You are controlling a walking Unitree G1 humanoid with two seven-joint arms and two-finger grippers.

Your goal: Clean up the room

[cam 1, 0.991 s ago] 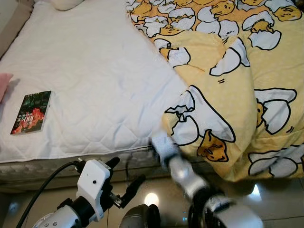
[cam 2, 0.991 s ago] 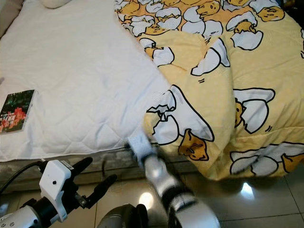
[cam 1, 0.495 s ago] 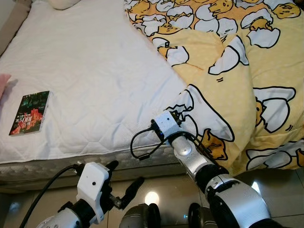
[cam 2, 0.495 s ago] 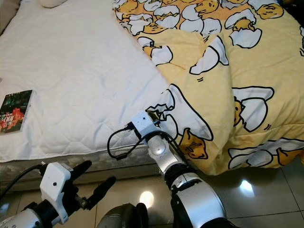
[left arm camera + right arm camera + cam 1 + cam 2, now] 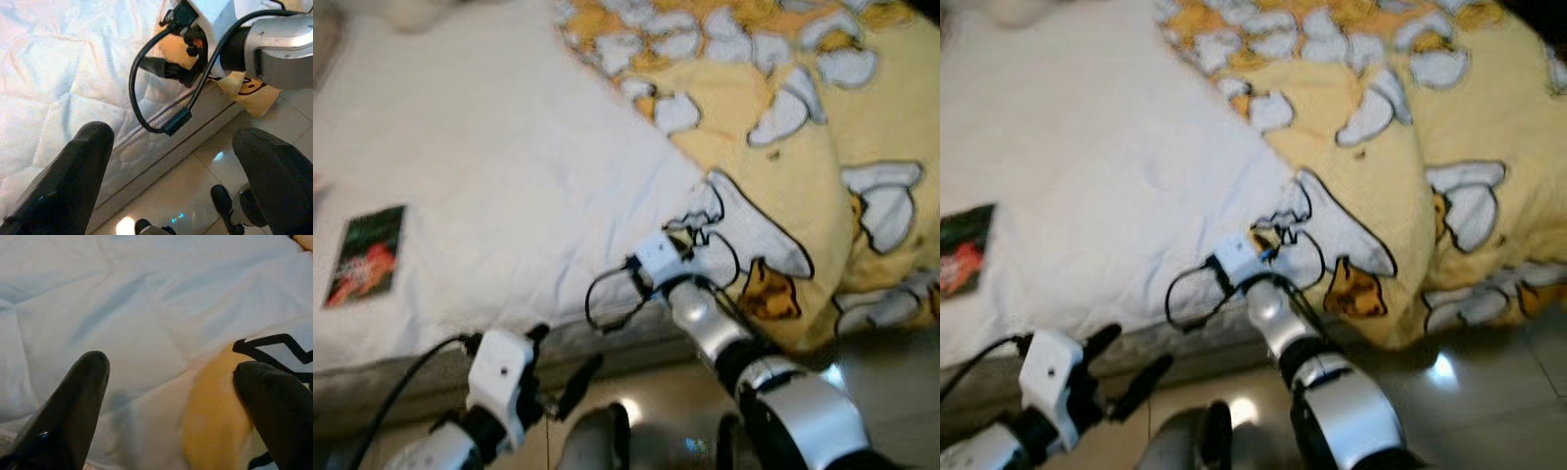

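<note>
A yellow duvet [image 5: 783, 166] printed with eggs covers the right half of the bed, and its near corner hangs over the mattress edge. My right gripper [image 5: 688, 231] reaches to that corner. In the right wrist view its two black fingers [image 5: 73, 401] stand open over the white sheet [image 5: 112, 308], with the duvet's yellow edge [image 5: 210, 406] lying between them, close to one finger. A book [image 5: 367, 255] lies on the sheet at the left. My left gripper [image 5: 563, 377] hovers low in front of the mattress side, open and holding nothing.
The white quilted mattress [image 5: 509, 166] takes up the left half of the bed, with a pillow [image 5: 411, 12] at its far end. Glossy tiled floor [image 5: 901, 392] runs along the bed's near side. A black cable loop [image 5: 146, 98] hangs from my right wrist.
My right arm has moved only a little at the duvet's corner, and its gripper has opened. The camera has shifted slightly and the picture is blurred. The left arm has also moved a little.
</note>
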